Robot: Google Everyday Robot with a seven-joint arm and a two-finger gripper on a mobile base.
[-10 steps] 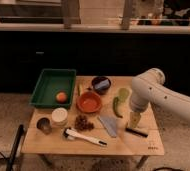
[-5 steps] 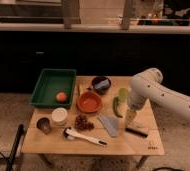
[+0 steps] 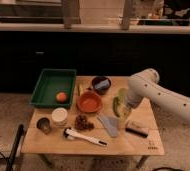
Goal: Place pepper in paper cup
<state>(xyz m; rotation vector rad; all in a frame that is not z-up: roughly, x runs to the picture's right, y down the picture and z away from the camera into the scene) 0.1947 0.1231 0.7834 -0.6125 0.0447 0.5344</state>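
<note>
The pepper shows just right of the orange bowl, with the hand raised beside it; whether it grips, I cannot tell. The paper cup stands front-left of that bowl, so a loose hold could drop the pepper on the way across.

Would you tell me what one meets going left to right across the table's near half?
Metal cup → paper cup → brown cluster → grey spatula → gripper, well above the table's right side.
</note>
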